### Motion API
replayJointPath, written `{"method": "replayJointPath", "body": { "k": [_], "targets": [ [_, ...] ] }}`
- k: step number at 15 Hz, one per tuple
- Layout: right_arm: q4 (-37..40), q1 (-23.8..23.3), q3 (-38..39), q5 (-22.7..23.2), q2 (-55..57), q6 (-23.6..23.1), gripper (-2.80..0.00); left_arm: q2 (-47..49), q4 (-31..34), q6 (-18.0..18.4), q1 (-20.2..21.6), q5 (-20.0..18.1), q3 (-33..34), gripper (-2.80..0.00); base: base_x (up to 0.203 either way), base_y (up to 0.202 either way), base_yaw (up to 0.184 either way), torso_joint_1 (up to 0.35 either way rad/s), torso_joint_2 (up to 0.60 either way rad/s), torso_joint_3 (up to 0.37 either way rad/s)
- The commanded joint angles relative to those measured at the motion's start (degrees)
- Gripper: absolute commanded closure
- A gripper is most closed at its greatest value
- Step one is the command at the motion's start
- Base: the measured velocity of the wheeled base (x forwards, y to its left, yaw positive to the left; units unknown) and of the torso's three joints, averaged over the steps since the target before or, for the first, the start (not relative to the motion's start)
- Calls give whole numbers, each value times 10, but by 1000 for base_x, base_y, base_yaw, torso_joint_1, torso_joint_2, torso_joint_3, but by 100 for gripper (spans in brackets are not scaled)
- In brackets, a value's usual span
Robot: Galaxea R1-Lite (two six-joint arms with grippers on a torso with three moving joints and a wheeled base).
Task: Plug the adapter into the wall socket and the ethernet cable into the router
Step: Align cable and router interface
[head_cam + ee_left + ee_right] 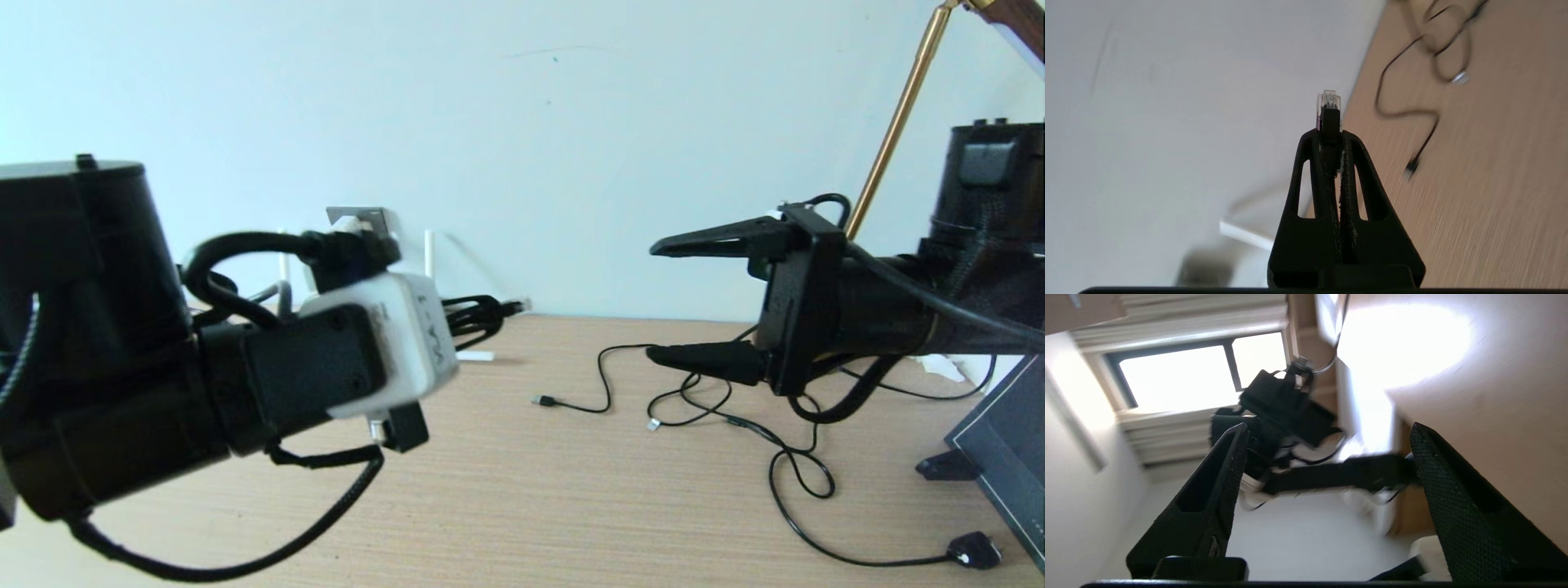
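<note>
Above the worktop (571,506), left gripper (1331,134) pinches the ethernet cable (1328,107) near its plug — slippage likely; right gripper (682,298) gapes empty.

Counted two grippers, left gripper (1329,134) and right gripper (665,298); one ethernet cable (1328,107); three white antennas (429,253); one wooden table (571,490); three loose black cables (571,404).

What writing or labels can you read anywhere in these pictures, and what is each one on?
"VLA-1", roughly: dark characters running sideways on the white camera housing on the left arm's wrist, head view; the last characters are uncertain.
No other text is readable: none shows on the ethernet cable plug, the loose black cables or the table.
</note>
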Motion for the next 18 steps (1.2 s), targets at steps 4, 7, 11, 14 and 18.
{"method": "replayJointPath", "body": {
  "k": [4, 7, 11, 14, 18],
  "targets": [
    [13, -69, 151, -264, -141, -343, -280, -57, 52, -126, 151, 6, -6, 0, 0, 0, 0, 0, 0, 0],
    [19, -75, 257, -485, -257, -566, -280, -127, 230, -138, 200, 7, -56, 0, 0, 0, 0, 0, 0, 0],
    [29, -77, 390, -541, -474, -683, -280, -157, 308, -287, 227, 58, -79, 0, 0, 0, 0, 0, 0, 0],
    [42, -78, 497, -558, -582, -721, -280, -165, 384, -342, 282, 63, -80, 0, 0, 0, 0, 0, 0, 0],
    [102, -78, 558, -553, -709, -757, -280, -145, 463, -414, 352, -8, -88, 0, 0, 0, 0, 0, 0, 0]
  ]
}}
